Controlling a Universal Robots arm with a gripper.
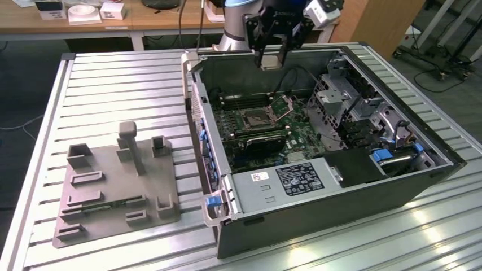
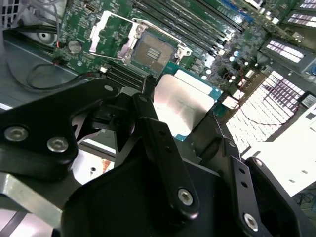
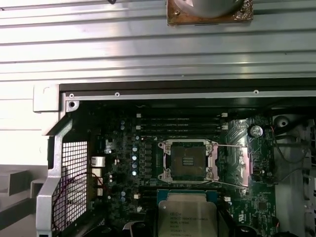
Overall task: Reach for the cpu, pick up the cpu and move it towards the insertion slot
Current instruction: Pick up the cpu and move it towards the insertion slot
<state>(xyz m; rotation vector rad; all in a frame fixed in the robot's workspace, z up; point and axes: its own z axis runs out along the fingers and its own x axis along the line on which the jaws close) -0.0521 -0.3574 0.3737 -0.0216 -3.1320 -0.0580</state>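
- Step in hand, as I judge it: the carry. Pick-up looks done; the cpu (image 2: pixel 183 106) is up in the air w/ the hand (image 1: pixel 271 56), not lying on any surface.
- The hand hangs over the far edge of the open computer case (image 1: pixel 421 169), above the motherboard (image 1: pixel 301 138). Fingers (image 2: pixel 158 143) closed in on the cpu's edges, gripping it; silver top face shows in both wrist views, green-rimmed, flat side toward the board.
- The insertion slot (image 1: pixel 258 118) sits mid-board, w/ its hinged metal plate (image 1: pixel 286 105) flipped up and open. Dark socket bed is bare, nothing seated in it.
- In the first wrist view the cpu (image 3: pixel 186 217) shows just beside the insertion slot (image 3: pixel 187 162) but clear of it, no contact. Exterior view says the chip's still well above the board.
- Grey plastic fixture (image 1: pixel 113 186) sits on the table (image 1: pixel 113 90) at the exterior view's left, well apart from the case; a thin green stick lies in one recess.
- What the next move calls for, imo: come across and down so chip squares up over the socket frame, edges parallel, staying clear of the raised plate and the case wall. Corner orientation I can't tell from here.
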